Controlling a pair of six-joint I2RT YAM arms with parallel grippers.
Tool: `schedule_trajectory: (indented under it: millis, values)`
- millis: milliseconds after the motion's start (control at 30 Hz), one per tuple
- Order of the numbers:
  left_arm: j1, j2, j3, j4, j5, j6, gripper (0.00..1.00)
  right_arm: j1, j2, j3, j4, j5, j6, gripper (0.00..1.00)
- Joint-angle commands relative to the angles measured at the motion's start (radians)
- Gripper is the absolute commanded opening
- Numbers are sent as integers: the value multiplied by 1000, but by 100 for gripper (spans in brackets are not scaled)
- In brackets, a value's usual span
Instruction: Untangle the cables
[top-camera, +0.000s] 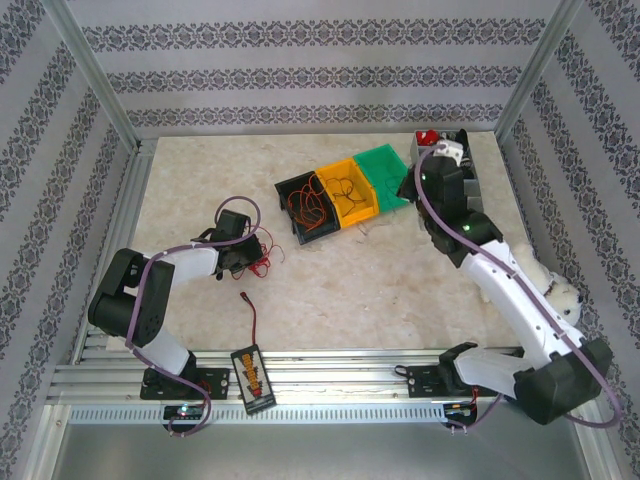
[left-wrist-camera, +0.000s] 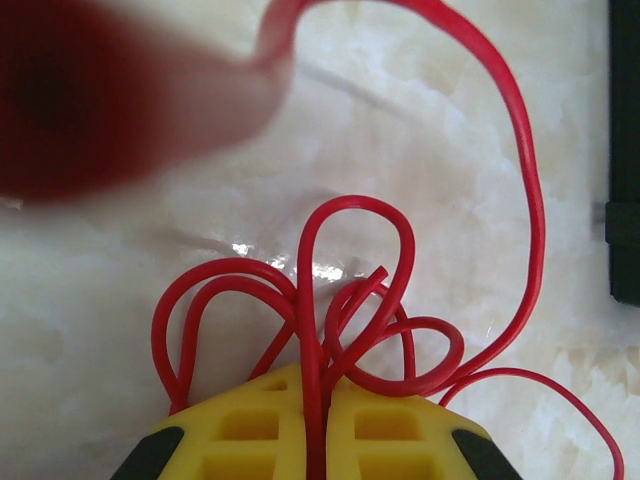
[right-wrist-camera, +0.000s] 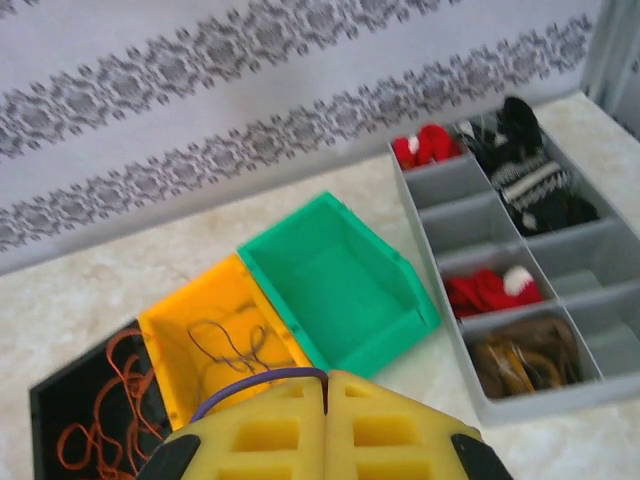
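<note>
Nearby, black bin (top-camera: 305, 208), orange bin (top-camera: 347, 190) and green bin (top-camera: 383, 172) line the surface (top-camera: 400, 290) beside a grey tray (right-wrist-camera: 520, 300); left fingers (left-wrist-camera: 250, 430) pinch looping red cables (left-wrist-camera: 355, 290), right fingers (right-wrist-camera: 390, 430) closed on a thin purple cable.

The left arm (top-camera: 165, 275) is bent at the elbow and reached forward, held low. The left gripper (left-wrist-camera: 318, 390) is closed, and a red cable (left-wrist-camera: 308, 330) is pinched between its yellow fingers (left-wrist-camera: 250, 430), with loops just past the tips. The right arm (top-camera: 510, 290) is stretched far forward and held up. The right gripper (right-wrist-camera: 326, 385) is closed too, with its fingers (right-wrist-camera: 260, 435) pressed on a thin purple cable.
</note>
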Motion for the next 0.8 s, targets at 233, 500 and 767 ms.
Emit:
schedule_trajectory:
  millis: [233,500,767]
  values:
    - [8,84,-44,-100,-32,33,0,0,314,267,92,-148,-60,5]
    - [8,105,-31,-113,-39,46,0,-21,509,379,89,-248,-58,5]
    - [8,146,-14,-112,-33,46,0,-19,675,457,65,-308,-47,6]
